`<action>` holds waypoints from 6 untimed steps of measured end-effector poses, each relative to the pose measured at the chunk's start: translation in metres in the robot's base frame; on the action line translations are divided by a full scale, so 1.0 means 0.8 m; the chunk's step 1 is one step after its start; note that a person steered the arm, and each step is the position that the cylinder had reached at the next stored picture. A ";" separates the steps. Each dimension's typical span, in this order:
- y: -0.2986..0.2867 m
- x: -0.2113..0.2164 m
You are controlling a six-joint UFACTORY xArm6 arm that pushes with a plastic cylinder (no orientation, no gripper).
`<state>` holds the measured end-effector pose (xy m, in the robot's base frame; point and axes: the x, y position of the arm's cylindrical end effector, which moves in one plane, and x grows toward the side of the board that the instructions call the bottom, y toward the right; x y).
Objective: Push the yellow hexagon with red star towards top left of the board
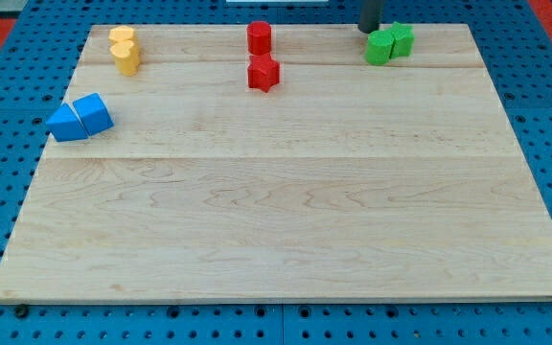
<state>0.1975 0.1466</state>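
Eight blocks sit in four pairs along the top half of a wooden surface [286,220]. Near the top left corner, an upper yellow block [122,36] touches a lower yellow block [127,56]; which one is the hexagon cannot be told. At top centre, a red cylinder [260,37] stands just above a red star [264,73], with a small gap between them. At the top right, two green blocks [381,46] touch. By the left edge, a blue triangle [67,123] touches a blue block [94,113].

My tip [369,30] is a single solid rod with no parts to open or close. It rests at the top edge, just beside the green pair's upper left. The red star lies well apart to its lower left, and the yellow blocks are farther left still.
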 end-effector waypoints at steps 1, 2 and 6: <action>0.020 0.008; 0.034 0.008; 0.072 0.006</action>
